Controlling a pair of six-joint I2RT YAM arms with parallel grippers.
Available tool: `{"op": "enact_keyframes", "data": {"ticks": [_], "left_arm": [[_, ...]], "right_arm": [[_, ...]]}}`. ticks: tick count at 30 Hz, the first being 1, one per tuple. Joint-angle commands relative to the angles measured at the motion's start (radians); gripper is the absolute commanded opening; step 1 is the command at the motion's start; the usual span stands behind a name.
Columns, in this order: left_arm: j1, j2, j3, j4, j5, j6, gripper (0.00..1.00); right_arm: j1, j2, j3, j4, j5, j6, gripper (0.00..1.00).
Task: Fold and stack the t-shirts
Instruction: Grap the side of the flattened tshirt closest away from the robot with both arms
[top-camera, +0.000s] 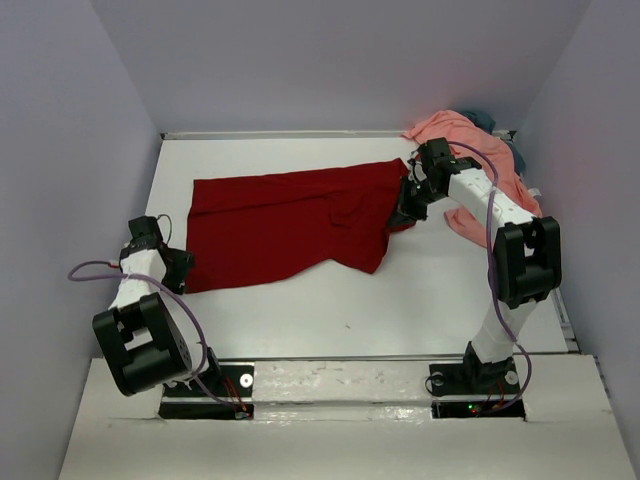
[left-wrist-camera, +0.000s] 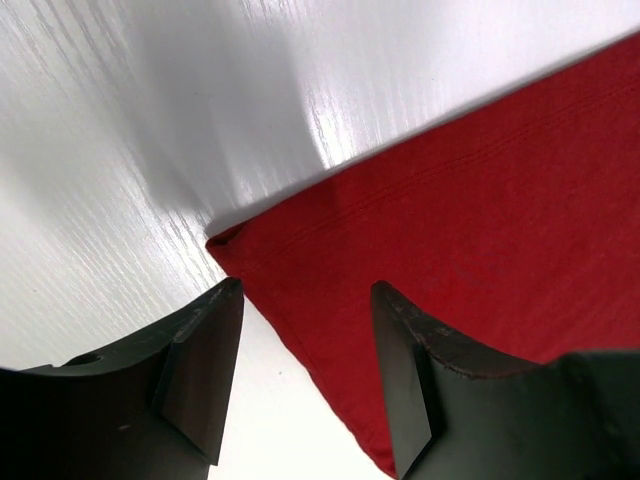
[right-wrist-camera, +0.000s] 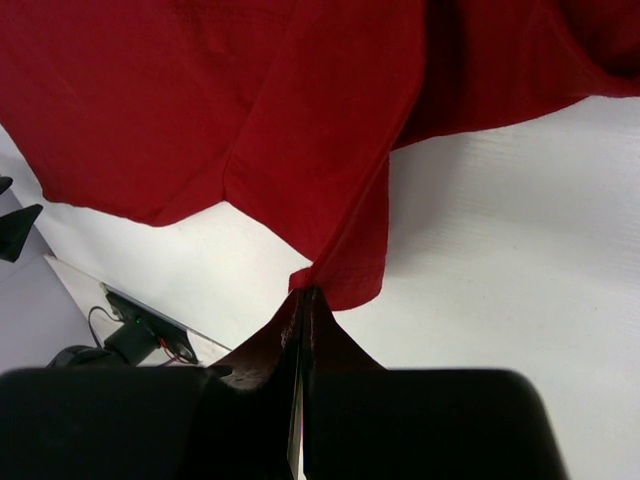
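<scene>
rumpled soft dark red t-shirt on glossy white table.

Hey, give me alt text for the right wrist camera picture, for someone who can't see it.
The right gripper, jaws shut, pinches a narrow fold at the edge of the dark red t-shirt. From there the creased cloth spreads away across the top of the view, over the white table.
</scene>
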Motion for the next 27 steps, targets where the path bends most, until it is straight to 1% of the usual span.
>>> {"op": "enact_keyframes", "data": {"ticks": [1, 15, 19, 22, 24, 26, 27], "left_arm": [[-0.001, 0.015, 0.019, -0.034, -0.017, -0.035, 0.63], [-0.001, 0.052, -0.012, -0.057, -0.026, -0.087, 0.62], [-0.001, 0.071, -0.021, -0.066, -0.017, -0.107, 0.60], [-0.001, 0.089, -0.020, -0.061, -0.016, -0.118, 0.57], [-0.001, 0.097, -0.017, -0.057, -0.016, -0.119, 0.49], [-0.001, 0.114, -0.015, -0.057, -0.020, -0.122, 0.46], [-0.001, 0.118, -0.018, -0.055, -0.020, -0.122, 0.42]], "right_arm": [[-0.007, -0.035, 0.007, 0.033, -0.018, -0.006, 0.00], [-0.007, -0.037, 0.002, 0.033, -0.021, -0.007, 0.00], [-0.007, -0.038, 0.002, 0.033, -0.021, -0.009, 0.00], [-0.007, -0.040, 0.002, 0.033, -0.021, -0.007, 0.00], [-0.007, -0.040, 0.002, 0.033, -0.024, -0.006, 0.00], [-0.007, -0.043, 0.002, 0.031, -0.022, -0.007, 0.00], [-0.007, -0.043, 0.000, 0.033, -0.021, -0.007, 0.00]]}}
